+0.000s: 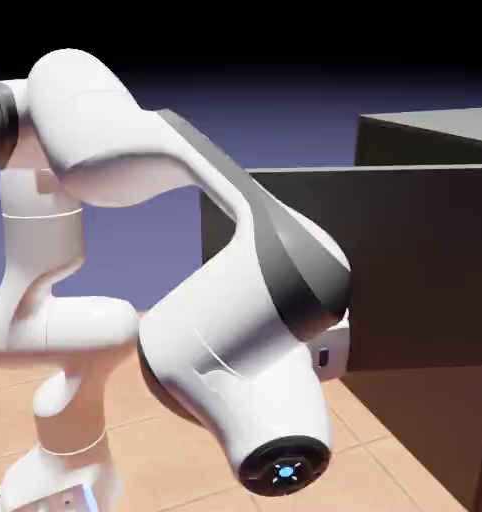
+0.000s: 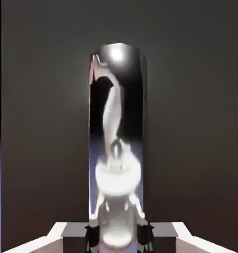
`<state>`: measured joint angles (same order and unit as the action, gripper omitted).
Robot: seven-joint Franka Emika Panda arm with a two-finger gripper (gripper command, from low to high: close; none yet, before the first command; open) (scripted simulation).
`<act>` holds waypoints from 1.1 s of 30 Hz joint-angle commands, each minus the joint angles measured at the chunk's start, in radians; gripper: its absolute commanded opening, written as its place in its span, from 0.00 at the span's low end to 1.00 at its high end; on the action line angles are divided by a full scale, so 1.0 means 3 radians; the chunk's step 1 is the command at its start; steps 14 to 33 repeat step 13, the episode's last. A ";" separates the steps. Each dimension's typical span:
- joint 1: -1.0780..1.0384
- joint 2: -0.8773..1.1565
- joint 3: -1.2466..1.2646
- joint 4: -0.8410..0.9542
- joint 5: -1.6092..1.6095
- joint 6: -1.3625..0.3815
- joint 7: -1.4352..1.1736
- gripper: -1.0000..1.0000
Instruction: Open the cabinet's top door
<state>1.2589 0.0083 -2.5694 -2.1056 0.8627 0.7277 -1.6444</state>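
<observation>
The tool [image 2: 117, 237] is closed on the handle [image 2: 117, 143], with 1 fingertip [image 2: 75, 238] at each side of the bar. The handle is a silver bar, upright in the hand view, with a rounded upper end and a mirror finish that shows pale, distorted reflections. Behind the handle lies the top door [image 2: 190, 123], a flat dark grey panel. 1 edge of this panel runs along the left of the hand view, with a narrow black and blue-violet strip beyond it. In the exterior view, the door stands out from the cabinet [image 1: 425, 142], which is at the exterior view's right. The white arm [image 1: 225, 310] reaches in from the exterior view's left and bends down in front of the door. Pale orange tiles [image 1: 370, 460] cover the floor.
</observation>
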 commanded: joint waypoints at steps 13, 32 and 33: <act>0.0299 -0.1316 0.0100 0.1463 -0.0583 -0.0349 0.0362 0.00; 0.0299 -0.1316 0.0100 0.1463 -0.0583 -0.0349 0.0362 0.00; 0.0299 -0.1316 0.0100 0.1463 -0.0583 -0.0349 0.0362 0.00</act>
